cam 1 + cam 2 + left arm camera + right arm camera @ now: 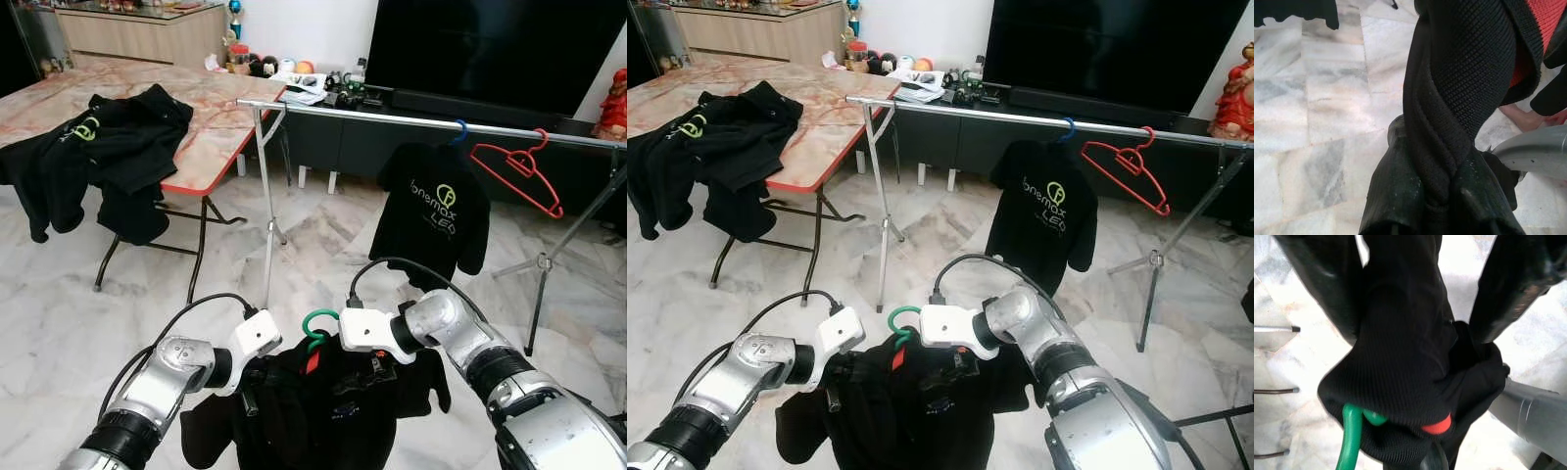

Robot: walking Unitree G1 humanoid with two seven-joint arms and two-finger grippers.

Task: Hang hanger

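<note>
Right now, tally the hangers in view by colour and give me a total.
Green hanger, carrying the black shirt held by the left gripper: 1
Blue hanger, on the rail with a black T-shirt: 1
Red hanger, bare on the rail: 1
Total: 3

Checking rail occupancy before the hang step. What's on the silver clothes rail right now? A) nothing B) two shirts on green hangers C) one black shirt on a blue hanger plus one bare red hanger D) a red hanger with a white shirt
C: a black shirt hangs from a blue hanger on the rail, with a bare red hanger beside it; the green hanger sits low between the grippers.
</note>
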